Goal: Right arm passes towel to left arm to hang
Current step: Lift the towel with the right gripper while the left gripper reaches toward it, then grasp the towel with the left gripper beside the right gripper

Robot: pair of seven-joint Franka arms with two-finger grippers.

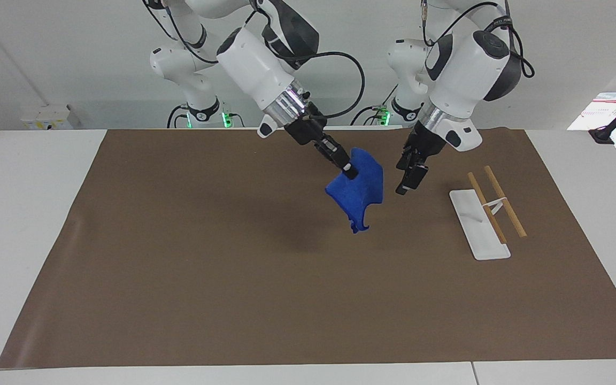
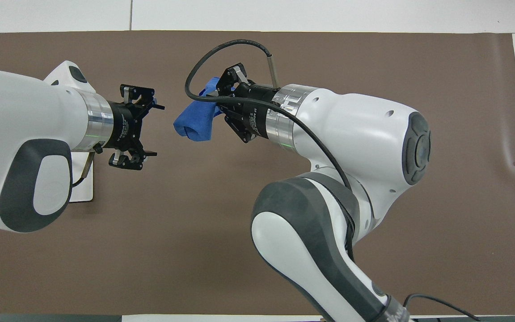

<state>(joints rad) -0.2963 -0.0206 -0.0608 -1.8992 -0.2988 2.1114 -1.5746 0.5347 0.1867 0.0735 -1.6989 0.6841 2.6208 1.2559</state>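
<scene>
Facing view gives me the clearest read: my right pincer [image 1: 348, 171] is clamped on the towel [image 1: 359, 190], which hangs clear of the brown mat [image 1: 179, 267] over the middle of the counter [image 1: 19, 214]. My left pincer [image 1: 408, 179] hovers just beside the cloth with its fingers spread wide, not touching it. I judge pickup and carry done; the handover grasp, the release and the hanging on the wooden rack [image 1: 495, 206] remain.
</scene>
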